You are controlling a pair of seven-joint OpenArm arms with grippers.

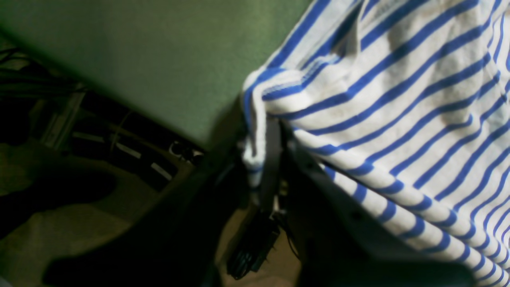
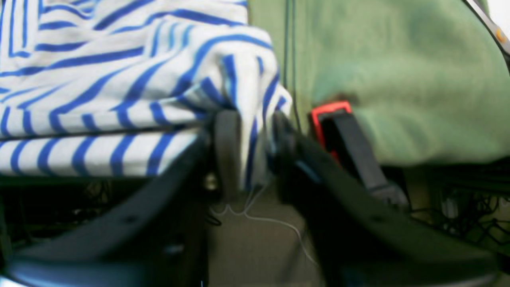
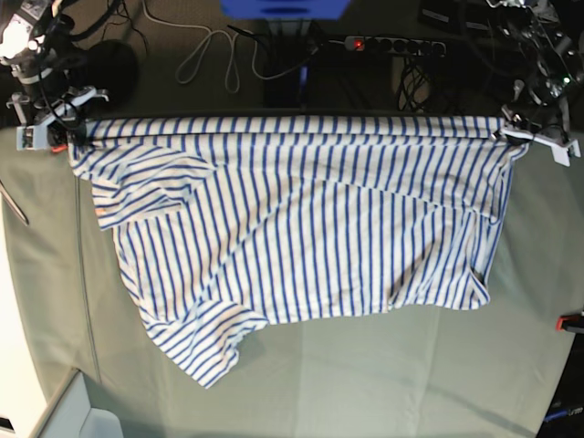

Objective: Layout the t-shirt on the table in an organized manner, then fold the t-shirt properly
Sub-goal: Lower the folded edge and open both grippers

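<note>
The t-shirt (image 3: 301,228), white with blue stripes, lies spread across the table (image 3: 365,383), its far edge pulled straight along the table's back edge. One sleeve is crumpled at the front left. My left gripper (image 3: 511,132) is at the shirt's back right corner. In the left wrist view it (image 1: 267,159) is shut on a fold of the t-shirt (image 1: 398,99). My right gripper (image 3: 66,141) is at the back left corner. In the right wrist view its jaws (image 2: 255,151) stand parted, with a hanging fold of the t-shirt (image 2: 119,79) between them.
A red clamp (image 2: 330,109) grips the table edge right beside my right gripper, and another (image 3: 570,321) sits at the right edge. Behind the table are a power strip (image 3: 392,43) and loose cables (image 3: 210,55) on the floor.
</note>
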